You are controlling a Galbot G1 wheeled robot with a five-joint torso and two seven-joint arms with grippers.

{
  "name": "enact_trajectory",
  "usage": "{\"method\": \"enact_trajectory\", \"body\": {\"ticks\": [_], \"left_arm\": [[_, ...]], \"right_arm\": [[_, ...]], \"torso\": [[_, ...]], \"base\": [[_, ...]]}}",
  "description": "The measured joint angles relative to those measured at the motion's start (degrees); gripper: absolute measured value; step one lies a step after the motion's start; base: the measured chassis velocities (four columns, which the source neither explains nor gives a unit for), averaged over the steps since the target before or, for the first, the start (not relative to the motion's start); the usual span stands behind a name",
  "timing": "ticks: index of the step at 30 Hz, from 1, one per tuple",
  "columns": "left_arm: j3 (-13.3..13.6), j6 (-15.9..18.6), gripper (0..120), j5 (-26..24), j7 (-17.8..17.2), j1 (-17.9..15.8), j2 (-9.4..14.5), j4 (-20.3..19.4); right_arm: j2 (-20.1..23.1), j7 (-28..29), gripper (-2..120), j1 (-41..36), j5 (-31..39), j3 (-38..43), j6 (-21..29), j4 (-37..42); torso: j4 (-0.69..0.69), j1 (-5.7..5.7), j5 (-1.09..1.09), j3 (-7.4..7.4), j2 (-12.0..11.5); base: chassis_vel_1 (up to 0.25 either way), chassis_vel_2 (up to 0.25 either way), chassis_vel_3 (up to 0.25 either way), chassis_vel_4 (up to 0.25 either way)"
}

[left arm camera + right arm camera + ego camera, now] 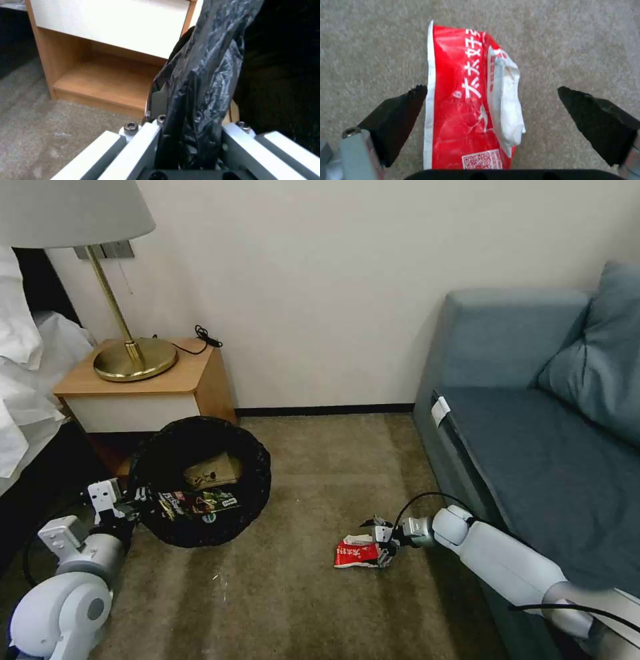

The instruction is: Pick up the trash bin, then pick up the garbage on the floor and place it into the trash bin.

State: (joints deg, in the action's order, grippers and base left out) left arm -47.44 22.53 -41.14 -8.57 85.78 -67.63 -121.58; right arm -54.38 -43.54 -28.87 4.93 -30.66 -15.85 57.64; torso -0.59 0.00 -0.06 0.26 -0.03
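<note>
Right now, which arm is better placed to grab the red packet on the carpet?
Right. Its pincer is open astride the red-and-white packet on the floor; the left pincer is clamped on the trash bin rim.

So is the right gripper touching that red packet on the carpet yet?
Cannot tell. In the right wrist view the open right gripper straddles the red packet; one fingertip meets its edge without a plain gap or contact.

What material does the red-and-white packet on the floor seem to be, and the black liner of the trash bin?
The red-and-white packet, between the open right gripper fingers, looks like glossy printed plastic film: it shines and creases. The black liner on the trash bin, clamped by the left gripper, seems thin crinkled plastic, with glints.
</note>
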Motion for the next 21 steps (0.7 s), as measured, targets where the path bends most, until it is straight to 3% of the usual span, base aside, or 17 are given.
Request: {"method": "enact_trajectory", "body": {"ticks": [21], "left_arm": [[0.09,0.0,1,0.47,-0.21,0.54,-0.23,-0.17]], "right_arm": [[-6.09,2.08,100,0.15,-8.11,3.9,-3.92,-12.0]], "torso": [[0.0,0.0,0.01,0.0,0.0]], "base": [[0.0,0.0,0.0,0.0]]}}
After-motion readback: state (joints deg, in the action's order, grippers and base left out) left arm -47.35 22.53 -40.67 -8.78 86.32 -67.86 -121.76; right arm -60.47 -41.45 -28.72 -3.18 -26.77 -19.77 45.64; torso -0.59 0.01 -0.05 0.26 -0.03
